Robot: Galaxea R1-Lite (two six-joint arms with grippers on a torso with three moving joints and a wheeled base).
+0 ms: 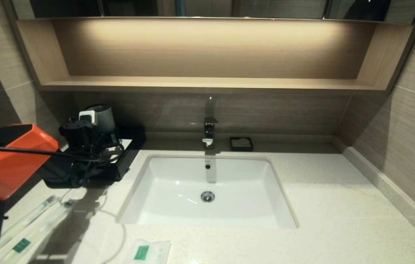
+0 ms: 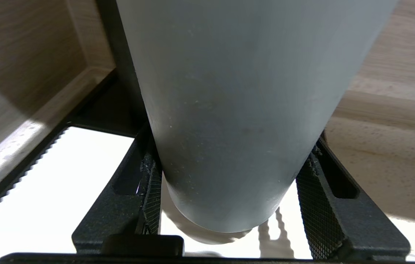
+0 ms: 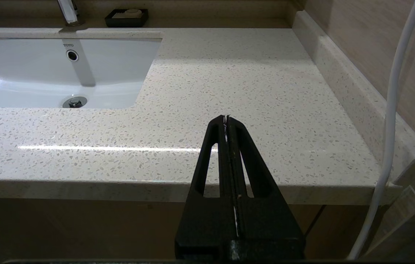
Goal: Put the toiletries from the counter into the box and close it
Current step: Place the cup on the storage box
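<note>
My left gripper reaches over the black box at the back left of the counter. Its fingers are closed on the sides of the grey cup. In the left wrist view the cup fills the space between the pads, its base just above the box's white top panel. Two clear-wrapped toothbrushes lie at the counter's front left. The white sachet with a green label lies at the front edge. My right gripper is shut and empty, held off the counter's front right edge.
The white sink is set in the middle of the counter, with the tap behind it. A small black soap dish stands to the right of the tap. My left arm's orange cover and cables hide the box's front.
</note>
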